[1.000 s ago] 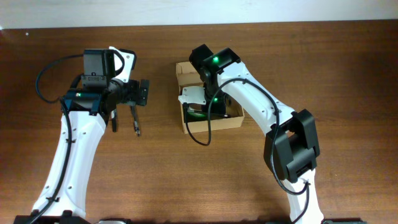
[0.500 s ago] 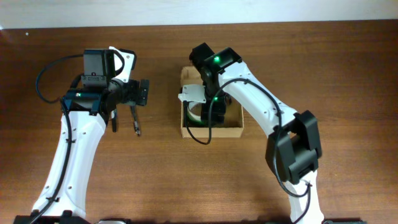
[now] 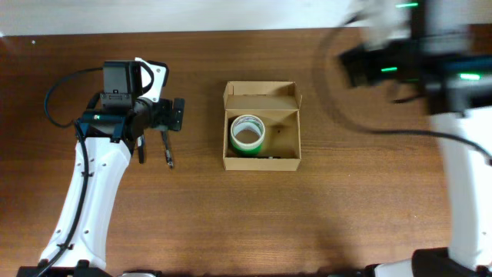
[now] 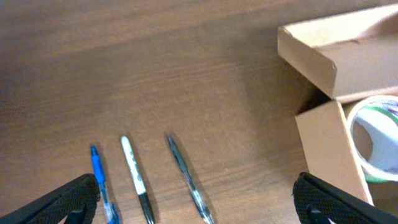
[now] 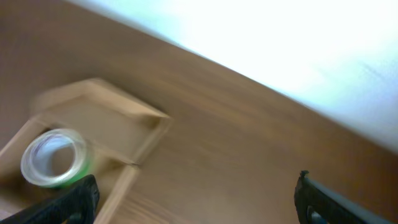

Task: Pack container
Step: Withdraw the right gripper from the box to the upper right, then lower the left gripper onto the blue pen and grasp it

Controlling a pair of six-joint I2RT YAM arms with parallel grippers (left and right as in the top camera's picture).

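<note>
Left arm [image 3: 84, 185]: it runs up from the near edge, elbow bent, wrist turned toward the box. The left gripper [image 4: 196, 194] has its jaws spread wide with nothing between them. We judge it is parked that way ready for a pick. Three pens lie on the table [image 3: 231, 223] right under it, between its fingers: blue pen [image 4: 99, 183], marker [image 4: 134, 177], silver pen [image 4: 186, 177]. They sit side by side, apart and roughly parallel. We take them as loose stock waiting to go in, laid out so each can be pinched singly.

The box [image 3: 261, 162] sits to this gripper's right, near but not touching, with the lid flap folded back so the mouth is free. The tape roll [image 3: 247, 132] lies flat inside, in the left part. The right part is bare, and we judge there is room there for the pens.

Right arm [image 3: 461, 154]: it stands at the far right and is heavily blurred in the overhead view, with the forearm high and close to the camera. The right gripper [image 5: 196, 196] has its fingers wide apart and carries nothing. From it, the box and roll are down to the left, well apart. The wrist tilts toward the far table edge. We read this arm as clear of the box and the tape as placed.
</note>
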